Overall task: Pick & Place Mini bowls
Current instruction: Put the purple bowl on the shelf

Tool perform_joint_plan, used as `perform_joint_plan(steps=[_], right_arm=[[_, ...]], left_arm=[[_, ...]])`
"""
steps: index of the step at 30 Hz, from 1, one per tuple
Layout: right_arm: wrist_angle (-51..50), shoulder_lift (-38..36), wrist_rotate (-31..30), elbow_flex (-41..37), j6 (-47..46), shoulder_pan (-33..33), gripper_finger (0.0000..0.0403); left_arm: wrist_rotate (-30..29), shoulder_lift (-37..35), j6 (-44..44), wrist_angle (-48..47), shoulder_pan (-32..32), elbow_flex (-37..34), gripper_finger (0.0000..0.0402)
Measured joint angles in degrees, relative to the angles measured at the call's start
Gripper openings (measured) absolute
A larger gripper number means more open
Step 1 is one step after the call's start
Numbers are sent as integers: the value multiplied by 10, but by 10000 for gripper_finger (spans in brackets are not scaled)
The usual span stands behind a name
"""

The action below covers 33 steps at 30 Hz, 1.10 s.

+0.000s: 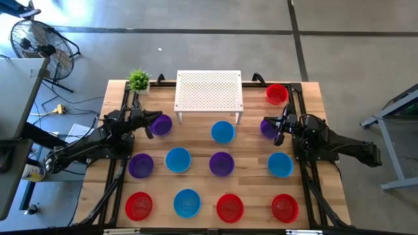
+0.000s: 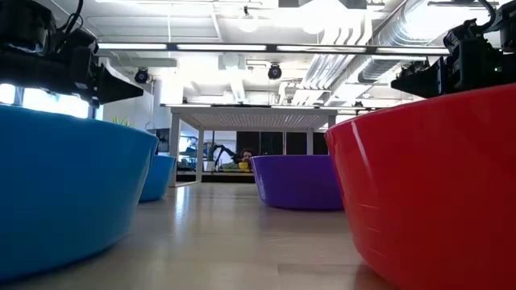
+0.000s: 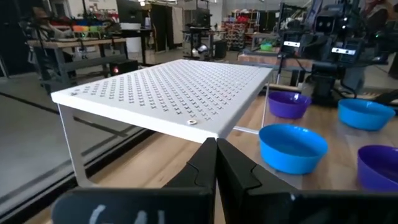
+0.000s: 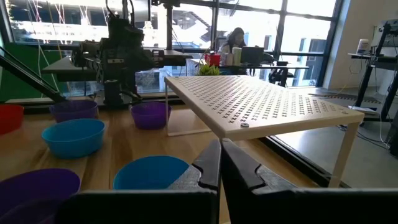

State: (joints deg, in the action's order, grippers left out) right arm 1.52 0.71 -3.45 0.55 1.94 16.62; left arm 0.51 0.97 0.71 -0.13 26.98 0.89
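Note:
Several mini bowls in red, blue and purple stand upright on their bases in rows on the wooden table (image 1: 248, 149). One red bowl (image 1: 277, 93) is at the far right, and a blue bowl (image 1: 223, 132) sits just in front of the white stand. My left gripper (image 1: 149, 125) (image 3: 216, 145) is shut and empty. It points level over a purple bowl (image 1: 161, 125) at the left. My right gripper (image 1: 279, 130) (image 4: 221, 145) is also shut and empty, held level over another purple bowl (image 1: 268, 128) at the right.
A white perforated stand (image 1: 209, 91) stands on thin legs at the table's far middle, with a small green plant (image 1: 138, 80) at the far left corner. Black rails run along both side edges. A fan (image 1: 36, 42) and a desk are on the floor to the left.

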Motion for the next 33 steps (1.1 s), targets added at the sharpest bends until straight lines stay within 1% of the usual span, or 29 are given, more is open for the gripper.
perform_joint_plan(steps=[1, 4, 6, 10, 13, 16, 21, 26, 29, 33], right_arm=[[0, 0, 0, 0, 0, 0, 0], [0, 0, 0, 0, 0, 0, 0], [0, 0, 0, 0, 0, 0, 0], [0, 0, 0, 0, 0, 0, 0], [0, 0, 0, 0, 0, 0, 0], [0, 0, 0, 0, 0, 0, 0], [0, 0, 0, 0, 0, 0, 0], [0, 0, 0, 0, 0, 0, 0], [0, 0, 0, 0, 0, 0, 0], [0, 0, 0, 0, 0, 0, 0]], left_arm=[[1, 0, 6, 0, 0, 0, 1], [16, 0, 63, 4, 0, 0, 1], [43, 0, 74, 3, 0, 6, 1], [80, 9, 87, -85, 0, 50, 1], [77, 21, 82, -123, 0, 92, 1], [77, 42, 66, -144, 0, 119, 1], [79, 93, 70, -155, 0, 140, 1], [70, 159, 73, -155, 0, 159, 1], [76, 192, 73, -157, 0, 168, 1], [67, 217, 71, -193, -9, 184, 1]])
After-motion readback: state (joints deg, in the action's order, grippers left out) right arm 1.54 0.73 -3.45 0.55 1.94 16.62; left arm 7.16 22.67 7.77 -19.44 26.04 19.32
